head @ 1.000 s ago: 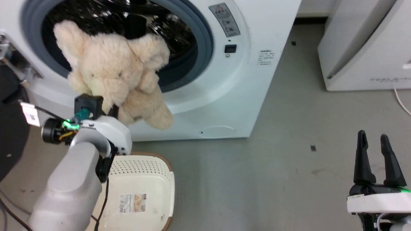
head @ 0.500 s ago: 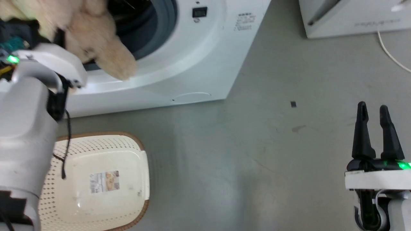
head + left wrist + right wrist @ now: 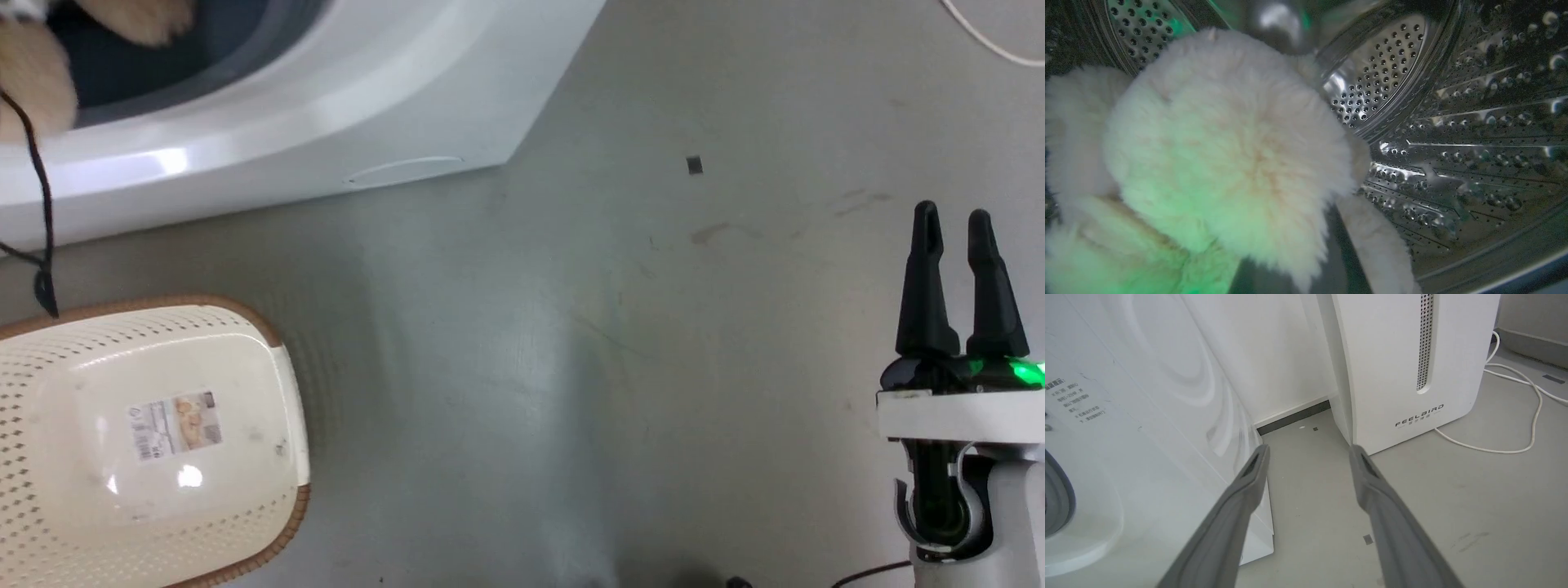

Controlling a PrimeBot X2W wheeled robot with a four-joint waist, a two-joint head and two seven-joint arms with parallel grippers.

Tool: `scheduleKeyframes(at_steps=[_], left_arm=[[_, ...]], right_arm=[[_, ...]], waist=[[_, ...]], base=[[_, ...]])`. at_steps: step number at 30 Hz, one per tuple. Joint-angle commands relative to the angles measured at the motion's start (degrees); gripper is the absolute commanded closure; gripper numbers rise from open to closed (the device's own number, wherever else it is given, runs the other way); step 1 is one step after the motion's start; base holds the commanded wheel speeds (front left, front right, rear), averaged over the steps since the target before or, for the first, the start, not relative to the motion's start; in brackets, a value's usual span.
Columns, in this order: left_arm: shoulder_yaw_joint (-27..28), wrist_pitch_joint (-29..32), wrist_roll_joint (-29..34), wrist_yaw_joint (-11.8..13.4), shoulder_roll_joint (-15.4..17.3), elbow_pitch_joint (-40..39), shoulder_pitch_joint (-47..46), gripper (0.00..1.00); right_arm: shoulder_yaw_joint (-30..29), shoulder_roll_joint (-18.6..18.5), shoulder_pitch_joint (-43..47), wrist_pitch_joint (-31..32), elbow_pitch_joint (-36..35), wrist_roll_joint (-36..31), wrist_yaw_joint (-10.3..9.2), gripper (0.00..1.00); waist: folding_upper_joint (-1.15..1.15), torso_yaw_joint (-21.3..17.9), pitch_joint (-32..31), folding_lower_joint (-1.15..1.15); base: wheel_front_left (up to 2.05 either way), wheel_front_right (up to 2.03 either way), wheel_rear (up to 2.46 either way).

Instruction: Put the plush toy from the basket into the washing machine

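**Plush toy in the drum, right claw released**

The plush toy [image 3: 1229,155] is inside the washing machine [image 3: 326,106]. In the left wrist view its cream fur lies close before the camera, tinted green low down, and behind it stands the shiny perforated steel drum [image 3: 1453,143]. One limb hangs down toward the lower edge of the drum. In the head view, parts of the toy [image 3: 33,82] show at the top left, against the grey gasket [image 3: 163,73] of the porthole. The left claw still grasps the toy.

The right claw [image 3: 952,214] is released and holds nothing. It hangs over the grey floor [image 3: 571,367], well apart from the machine, with its fingers a little apart. In the right wrist view this claw [image 3: 1308,451] points at the gap between the washing machine [image 3: 1147,416] and a white FEELBIRD appliance [image 3: 1412,367].

The basket [image 3: 49,351] stands on the floor just before the machine, and the paper label [image 3: 175,425] on its bottom is plainly seen. A thin black cable [image 3: 41,204] hangs above its rim.
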Motion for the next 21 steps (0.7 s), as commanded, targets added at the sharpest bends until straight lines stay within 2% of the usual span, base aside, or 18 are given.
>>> scheduleKeyframes(at_steps=[1, 9, 10, 11, 15, 21], left_arm=[[0.42, -0.29, 0.17, 0.34, 0.49, 0.35, -2.84, 1.0], [-0.02, -0.3, 1.9, 1.86, 1.57, 1.98, -9.38, 1.0], [0.02, -0.3, 2.02, 2.07, 1.65, 2.17, -9.54, 0.64], [0.04, -0.31, 2.36, 2.45, 1.87, 1.9, -9.71, 0.0], [0.2, -0.31, 3.1, 2.8, 2.18, 0.97, -9.03, 0.0], [1.79, -0.32, 2.56, 3.19, 0.85, -0.32, -5.94, 0.0]], right_arm=[[0.22, -0.04, -1.36, -0.27, -0.39, 0.64, -0.04, 0.0], [0.76, -0.04, -2.67, -0.27, -0.86, 1.27, -0.04, 0.0], [0.84, -0.04, -2.73, -0.27, -0.87, 1.28, -0.04, 0.0], [0.9, -0.04, -2.79, -0.27, -0.88, 1.31, -0.04, 0.0], [0.93, -0.04, -2.92, -0.27, -0.75, 1.32, -0.04, 0.0], [1.2, -0.04, -2.9, -0.27, -0.21, 0.86, -0.04, 0.0]], waist=[[0.0, -1.54, 2.5, -0.01], [0.0, -2.67, 5.38, -0.01], [0.0, -2.71, 5.55, -0.01], [0.0, -2.73, 5.72, -0.01], [0.0, -2.5, 5.85, -0.01], [0.0, -1.26, 4.12, -0.01]], base=[[0.0, 0.0, 0.0], [0.0, 0.0, 0.0], [0.0, 0.0, 0.0], [0.0, 0.0, 0.0], [0.0, 0.0, 0.0], [0.0, 0.0, 0.0]])
